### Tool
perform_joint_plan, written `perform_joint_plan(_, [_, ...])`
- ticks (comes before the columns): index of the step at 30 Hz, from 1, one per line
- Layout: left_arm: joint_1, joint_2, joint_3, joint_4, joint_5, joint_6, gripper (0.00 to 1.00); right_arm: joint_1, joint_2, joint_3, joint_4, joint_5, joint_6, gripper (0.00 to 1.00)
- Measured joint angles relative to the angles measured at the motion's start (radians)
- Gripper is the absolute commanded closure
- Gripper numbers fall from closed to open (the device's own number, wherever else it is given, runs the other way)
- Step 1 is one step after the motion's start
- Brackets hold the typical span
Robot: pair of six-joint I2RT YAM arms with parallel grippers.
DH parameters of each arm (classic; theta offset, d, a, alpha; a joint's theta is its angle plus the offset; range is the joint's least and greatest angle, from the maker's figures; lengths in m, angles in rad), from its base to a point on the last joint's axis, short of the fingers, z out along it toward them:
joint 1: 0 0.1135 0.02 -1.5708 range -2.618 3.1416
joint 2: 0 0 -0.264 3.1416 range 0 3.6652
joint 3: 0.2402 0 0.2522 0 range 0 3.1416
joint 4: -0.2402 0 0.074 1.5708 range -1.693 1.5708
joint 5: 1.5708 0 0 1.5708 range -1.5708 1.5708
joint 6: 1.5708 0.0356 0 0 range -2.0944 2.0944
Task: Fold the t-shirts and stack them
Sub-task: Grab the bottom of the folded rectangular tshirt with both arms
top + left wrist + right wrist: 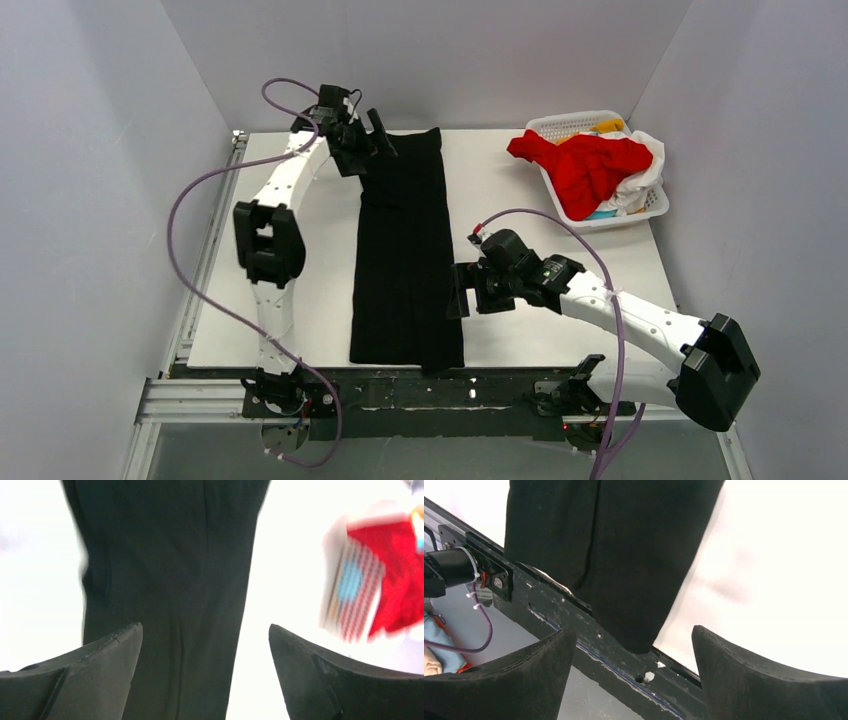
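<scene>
A black t-shirt (405,250) lies folded into a long narrow strip down the middle of the white table (540,200). Its near end (624,555) hangs slightly over the table's front edge. My left gripper (378,132) hovers open over the strip's far left corner, with black cloth (170,555) below its left finger and nothing between the jaws (206,627). My right gripper (459,290) stands open beside the strip's right edge near the front, holding nothing (634,629). A red t-shirt (590,165) spills out of the basket with white (645,175) and yellow (607,126) cloth.
The white lattice basket (575,121) sits at the table's far right corner; it appears blurred in the left wrist view (350,605). A black metal rail (574,625) runs along the table's front edge. Grey walls enclose the table on three sides.
</scene>
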Motion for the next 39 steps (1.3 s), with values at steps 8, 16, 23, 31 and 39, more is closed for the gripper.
perform_joint_plan(8, [-0.071, -0.835, -0.856, -0.052, -0.021, 0.043, 0.02, 0.0, -0.031, -0.078, -0.017, -0.037, 0.082, 0.12])
perform_joint_plan(16, [-0.148, -1.23, -1.405, -0.2, -0.083, -0.089, 0.02, 0.003, 0.0, -0.151, -0.013, -0.145, 0.185, 0.27])
perform_joint_plan(23, [-0.177, -1.378, -1.617, -0.231, -0.032, -0.165, 0.22, 0.008, 0.061, -0.201, 0.052, -0.22, 0.256, 0.36])
perform_joint_plan(31, [-0.202, -1.32, -1.722, -0.129, 0.055, -0.209, 0.44, 0.012, 0.192, -0.201, 0.116, -0.29, 0.264, 0.42])
perform_joint_plan(39, [-0.209, -1.295, -1.81, -0.053, 0.062, -0.227, 0.7, 0.026, 0.243, -0.227, 0.188, -0.348, 0.281, 0.56])
